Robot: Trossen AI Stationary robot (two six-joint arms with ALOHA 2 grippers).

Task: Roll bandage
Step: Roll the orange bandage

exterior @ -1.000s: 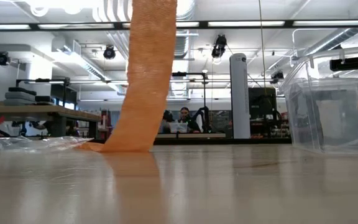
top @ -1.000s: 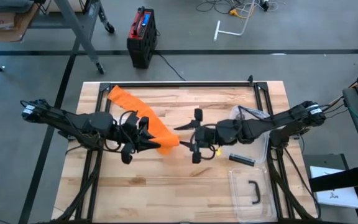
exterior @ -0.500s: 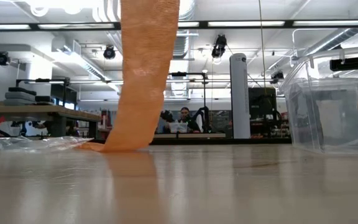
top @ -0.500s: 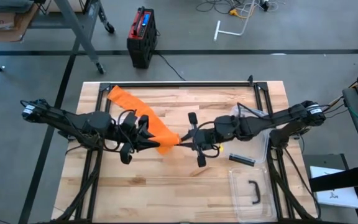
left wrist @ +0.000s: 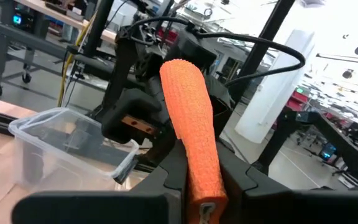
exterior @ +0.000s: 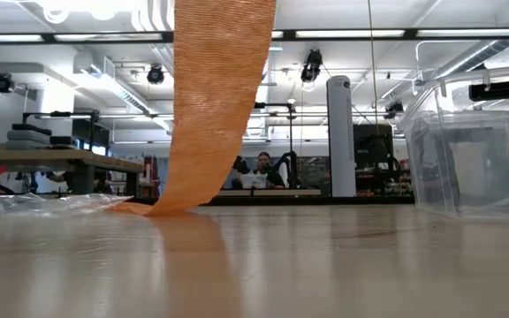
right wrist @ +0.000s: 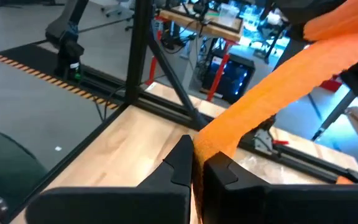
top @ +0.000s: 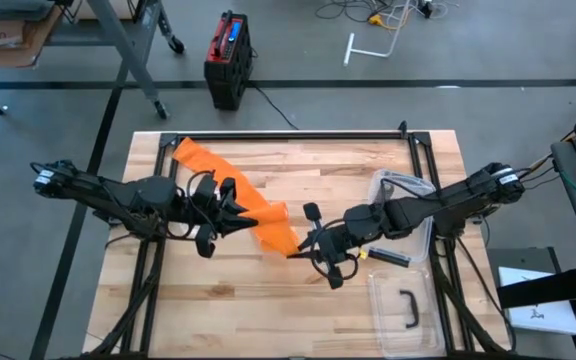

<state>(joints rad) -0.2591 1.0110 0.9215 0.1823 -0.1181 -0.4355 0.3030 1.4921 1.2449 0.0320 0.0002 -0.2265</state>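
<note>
Your right gripper [top: 303,250] pinches the orange bandage [top: 258,205] by its end at table centre; your left gripper [top: 236,212], at nine o'clock from it, clamps the strip too. It's light, soft, stretchy: keep hold near the edge.

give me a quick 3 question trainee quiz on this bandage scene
1. True or false: the right gripper is shut on the orange woven bandage strip.
2. Which gripper holds the strip's other part? A) left gripper B) none
3. Fill in: the clear plastic bin holds a black ___.

Key: 1 true; 2 A; 3 handle
</note>
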